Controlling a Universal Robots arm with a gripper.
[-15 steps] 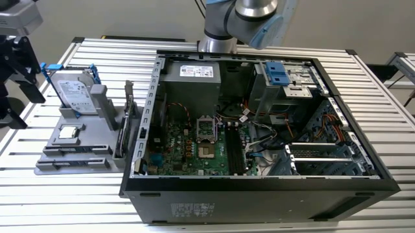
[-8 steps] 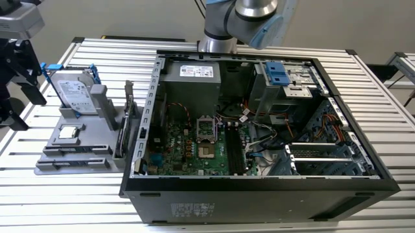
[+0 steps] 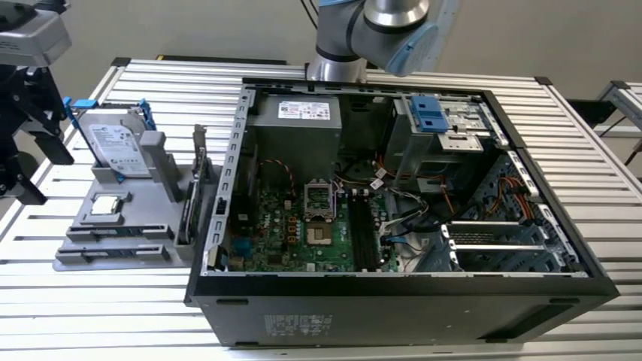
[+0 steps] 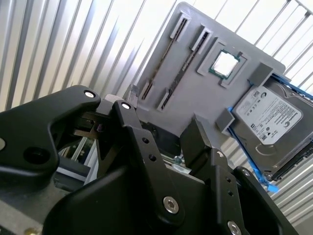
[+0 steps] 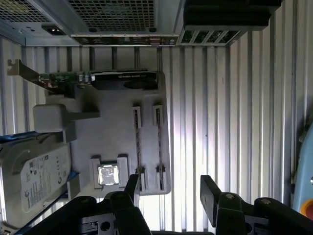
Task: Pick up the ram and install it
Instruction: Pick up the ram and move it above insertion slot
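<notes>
Two ram sticks stand edge-up in the slots of a grey fixture tray [image 3: 150,259], one ram stick [image 5: 158,147] beside the other [image 5: 137,139]. They show as thin dark lines in the second wrist view, ram [image 4: 166,56], and as bluish strips in the exterior view, ram [image 3: 105,235]. My gripper [image 5: 170,188] hangs open above the tray's end, with nothing between its black fingers [image 5: 210,188]. It stays apart from the sticks. In the exterior view the gripper [image 3: 30,154] is at the far left edge, over the tray's outer side. The second wrist view shows the gripper [image 4: 161,122] above the tray.
The tray also carries a silver hard drive [image 3: 116,147] in a blue frame, a processor chip [image 3: 107,204] and an upright card [image 3: 198,184] with a metal bracket. To the exterior view's right lies the open computer case [image 3: 401,301], with its motherboard [image 3: 301,233] and dark memory slots [image 3: 363,229].
</notes>
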